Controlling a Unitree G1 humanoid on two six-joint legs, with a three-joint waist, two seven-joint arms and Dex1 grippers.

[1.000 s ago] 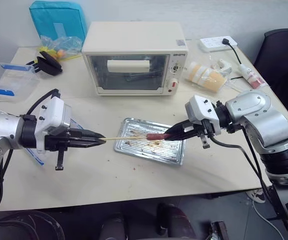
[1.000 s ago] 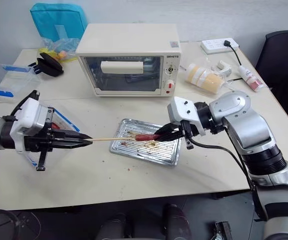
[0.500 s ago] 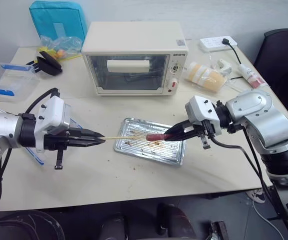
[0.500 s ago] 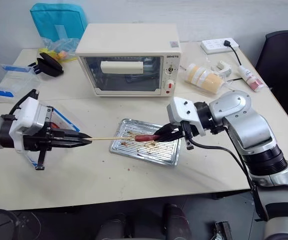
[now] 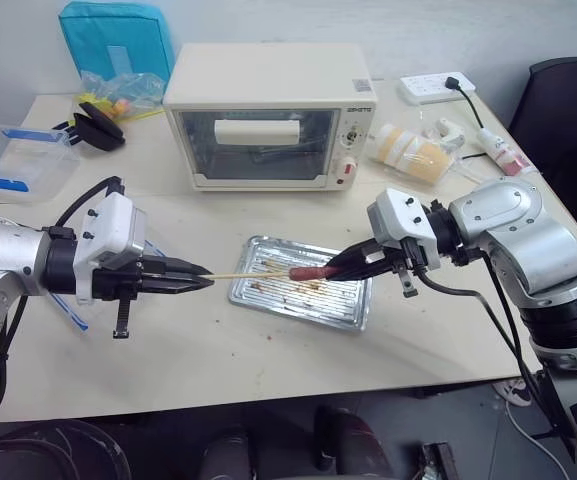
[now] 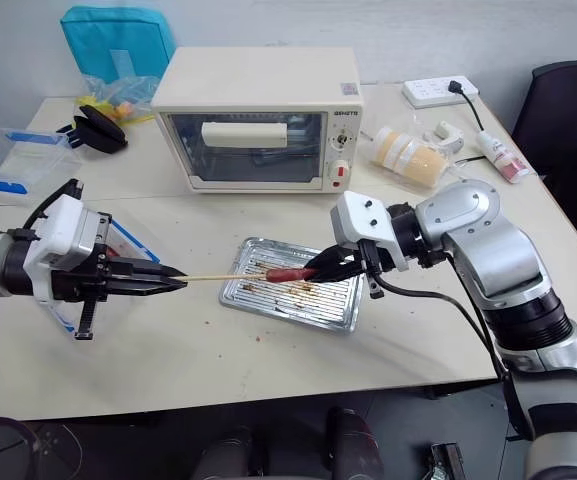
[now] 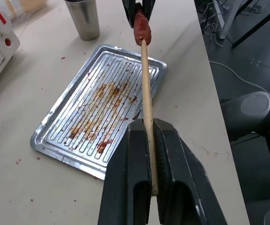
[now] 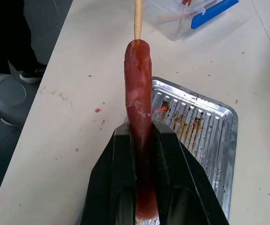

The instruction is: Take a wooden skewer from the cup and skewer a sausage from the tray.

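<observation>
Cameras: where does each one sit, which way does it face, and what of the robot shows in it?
Head eyes: look forward and down over the table; both arms show.
Left wrist: looks along the left gripper, shut on the wooden skewer, toward the tray and cup.
Right wrist: looks along the right gripper, shut on the sausage.
Shared: skewer meeting sausage above the tray.
</observation>
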